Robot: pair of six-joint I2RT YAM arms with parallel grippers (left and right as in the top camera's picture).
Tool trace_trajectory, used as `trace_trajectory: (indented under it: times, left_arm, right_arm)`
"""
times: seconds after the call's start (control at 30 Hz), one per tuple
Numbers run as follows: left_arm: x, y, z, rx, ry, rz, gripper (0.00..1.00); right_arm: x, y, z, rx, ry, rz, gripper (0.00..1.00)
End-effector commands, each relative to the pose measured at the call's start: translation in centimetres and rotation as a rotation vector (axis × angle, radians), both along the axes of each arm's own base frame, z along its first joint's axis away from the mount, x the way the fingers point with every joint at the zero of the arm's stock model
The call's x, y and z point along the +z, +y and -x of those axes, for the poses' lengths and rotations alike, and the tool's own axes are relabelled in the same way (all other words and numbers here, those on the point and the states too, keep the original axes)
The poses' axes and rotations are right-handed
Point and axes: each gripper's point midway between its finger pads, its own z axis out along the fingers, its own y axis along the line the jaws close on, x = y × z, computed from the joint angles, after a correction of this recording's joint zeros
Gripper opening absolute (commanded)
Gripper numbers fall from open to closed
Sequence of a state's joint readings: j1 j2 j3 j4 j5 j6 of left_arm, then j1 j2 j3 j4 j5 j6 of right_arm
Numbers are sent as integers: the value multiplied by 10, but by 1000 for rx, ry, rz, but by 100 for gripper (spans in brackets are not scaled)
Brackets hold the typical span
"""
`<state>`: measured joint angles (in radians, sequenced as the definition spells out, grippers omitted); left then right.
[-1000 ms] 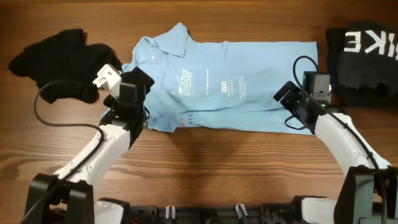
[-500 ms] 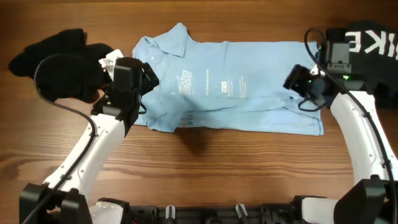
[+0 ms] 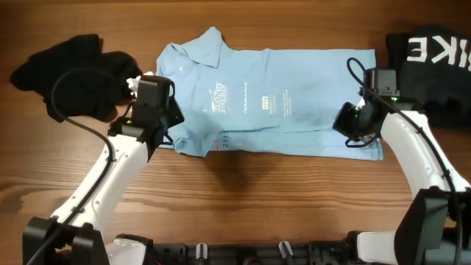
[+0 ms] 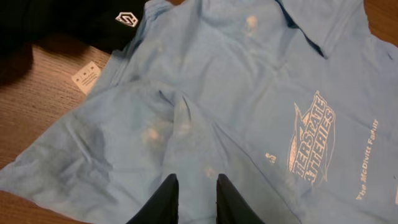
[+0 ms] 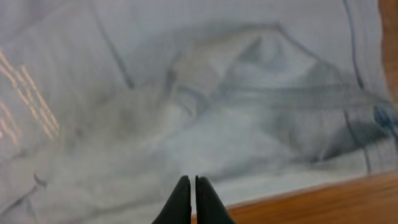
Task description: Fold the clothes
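With left jaws a little apart and right jaws closed on nothing, each should pinch one near corner of the shirt (image 3: 294,81) and lift evenly

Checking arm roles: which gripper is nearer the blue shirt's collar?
Left. The left gripper is over the sleeve beside the collar; the right gripper is over the opposite end of the blue shirt.

Robotics lab bench. A white left arm (image 3: 110,173) and right arm (image 3: 412,158), each trailing black cable, rise from the near edge of a wooden counter (image 3: 257,199).
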<state>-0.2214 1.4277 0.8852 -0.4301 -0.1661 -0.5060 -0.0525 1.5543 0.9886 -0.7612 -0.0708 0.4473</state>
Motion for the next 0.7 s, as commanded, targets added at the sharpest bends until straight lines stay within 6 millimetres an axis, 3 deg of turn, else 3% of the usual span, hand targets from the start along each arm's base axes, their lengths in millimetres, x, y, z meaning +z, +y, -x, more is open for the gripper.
trace_trajectory:
  times: [0.0,0.4,0.67]
  left_arm:
    - [10,1,-3,-1,-26,7,20]
    - [10,1,-3,-1,-25,7,18]
    - [10,1,-3,-1,-26,7,18]
  right_arm:
    - [-19,-1,-4,-18,-33,1,4]
    - [-80,3,-22,4,1,-23,4]
    - [-80,-12,-29,-17,-20,53,4]
